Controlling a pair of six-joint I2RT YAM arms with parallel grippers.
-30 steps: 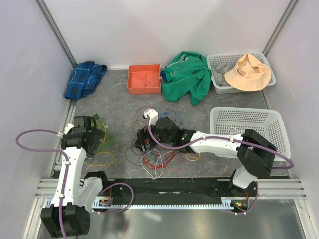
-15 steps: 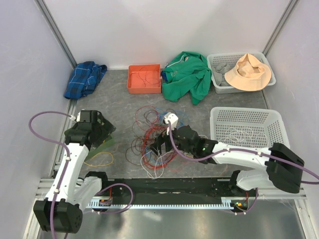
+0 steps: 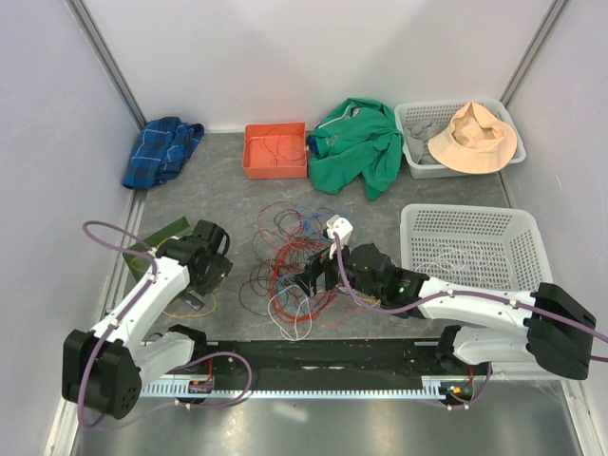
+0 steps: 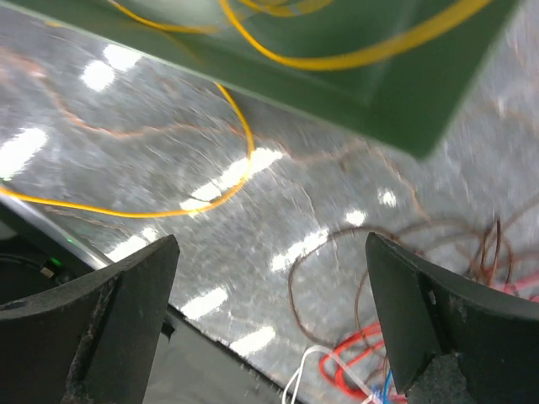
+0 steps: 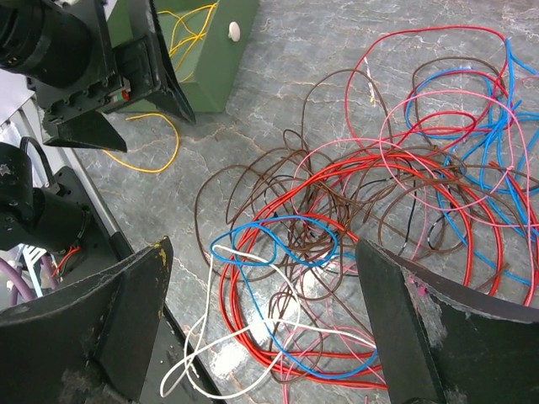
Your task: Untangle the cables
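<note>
The cables (image 3: 290, 261) lie in a loose tangle of red, brown, blue, pink and white loops on the grey table, and they also show in the right wrist view (image 5: 354, 219). My right gripper (image 5: 265, 320) is open and empty, hovering over the near edge of the tangle above a white cable (image 5: 210, 353); it shows in the top view (image 3: 312, 278). My left gripper (image 4: 269, 320) is open and empty over bare table left of the tangle, seen from above (image 3: 211, 275). A yellow cable (image 4: 210, 198) loops on the table beside a green box (image 4: 354, 67).
An orange bin (image 3: 275, 150) with cables, a blue plaid cloth (image 3: 161, 150), a green garment (image 3: 359, 142) and a white basket (image 3: 404, 109) holding a hat (image 3: 472, 138) line the back. Another white basket (image 3: 408, 214) stands right. A black rail (image 3: 323, 356) runs along the front.
My right gripper has moved a little to the right over the tangle. My left gripper has swung away from the green box toward the middle of the table.
</note>
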